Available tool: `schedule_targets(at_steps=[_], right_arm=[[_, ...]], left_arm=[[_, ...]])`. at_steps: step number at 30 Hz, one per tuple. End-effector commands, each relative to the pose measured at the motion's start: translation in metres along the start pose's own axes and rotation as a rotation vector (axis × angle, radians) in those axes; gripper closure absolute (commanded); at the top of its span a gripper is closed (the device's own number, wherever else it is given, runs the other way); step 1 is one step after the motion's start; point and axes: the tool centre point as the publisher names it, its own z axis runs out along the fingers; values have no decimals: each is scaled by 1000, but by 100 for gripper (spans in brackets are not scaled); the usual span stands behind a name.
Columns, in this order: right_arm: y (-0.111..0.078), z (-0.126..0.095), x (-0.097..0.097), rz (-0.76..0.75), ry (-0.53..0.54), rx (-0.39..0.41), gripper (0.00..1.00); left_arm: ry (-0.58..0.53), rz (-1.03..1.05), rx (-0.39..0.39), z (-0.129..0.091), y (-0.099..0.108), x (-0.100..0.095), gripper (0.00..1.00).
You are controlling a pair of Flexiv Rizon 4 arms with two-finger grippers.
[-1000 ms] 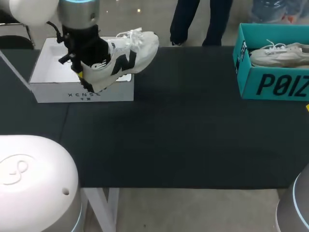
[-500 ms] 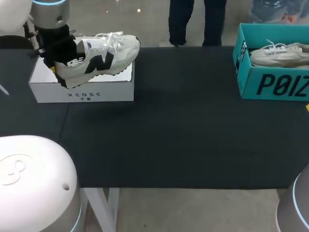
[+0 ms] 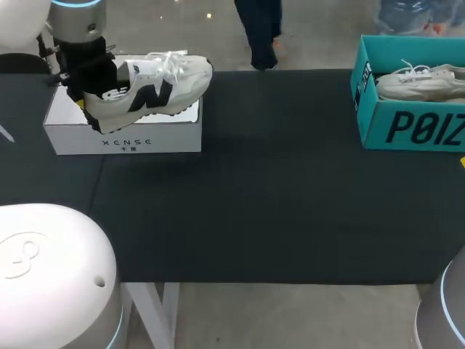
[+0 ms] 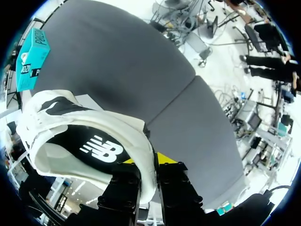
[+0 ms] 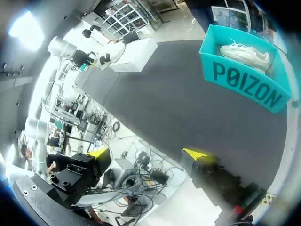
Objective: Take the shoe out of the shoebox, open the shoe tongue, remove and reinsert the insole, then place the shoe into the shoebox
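A white sneaker (image 3: 152, 83) with a black N on its side hangs over the closed white box (image 3: 123, 138) at the table's far left, its toe reaching past the box's right wall. My left gripper (image 3: 87, 109) is shut on the heel collar. In the left wrist view the fingers (image 4: 127, 188) pinch the sneaker's (image 4: 89, 136) padded heel wall from both sides, and the black insole shows inside. My right gripper (image 5: 149, 155) stands open and holds nothing, off the table's near right edge.
A teal shoebox (image 3: 407, 123) holding a beige shoe (image 3: 421, 80) stands at the far right edge of the black table (image 3: 276, 203). My left arm's white base (image 3: 51, 269) rises at the near left corner.
My left arm has carried the sneaker to the left and levelled it over the white box, then nearly stopped. The right gripper has stayed open.
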Motion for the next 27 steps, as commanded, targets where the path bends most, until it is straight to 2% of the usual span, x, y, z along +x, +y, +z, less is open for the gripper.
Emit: schedule_targets(at_steps=[1, 3, 6, 14, 19, 21, 27], right_arm=[[0, 0, 0, 1, -1, 1, 0], [0, 0, 0, 1, -1, 1, 0], [0, 0, 0, 1, -1, 1, 0], [0, 0, 0, 1, -1, 1, 0], [0, 0, 0, 1, -1, 1, 0], [0, 0, 0, 1, -1, 1, 0], [0, 0, 0, 1, -1, 1, 0]], left_arm=[[-1, 1, 0, -1, 0, 0, 100], [-1, 1, 0, -1, 0, 0, 100], [-21, 43, -8, 1, 12, 0, 100], [-34, 106, -67, 8, 65, -1, 100], [-22, 192, -45, 16, 90, -2, 100], [2, 235, 2, 21, 98, -3, 100], [-26, 351, -38, 36, 120, -5, 100]])
